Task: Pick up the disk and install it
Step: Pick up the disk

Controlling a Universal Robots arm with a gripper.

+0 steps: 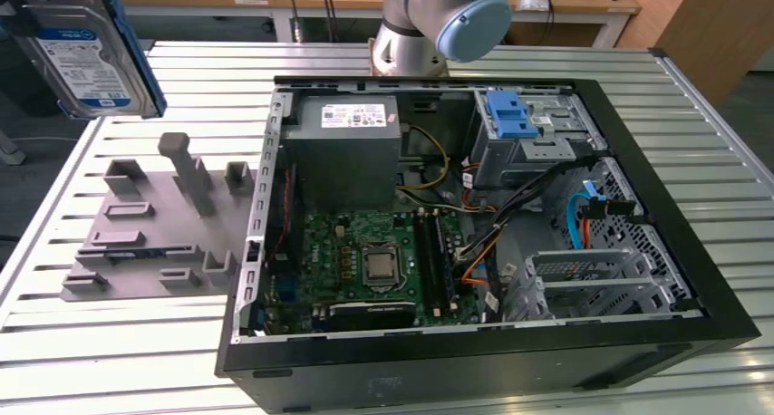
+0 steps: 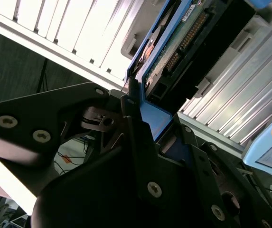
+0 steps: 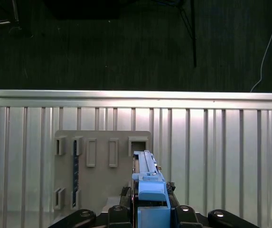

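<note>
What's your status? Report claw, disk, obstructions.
Claw shut on the disk. Disk aloft near the holder block, outside the open computer case. Nothing seen blocking.

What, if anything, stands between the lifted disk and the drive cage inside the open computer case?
Nothing visible in the air. The disk, clamped in the gripper, hangs above the table; the case wall and power supply lie lower, between it and the drive cage.
</note>
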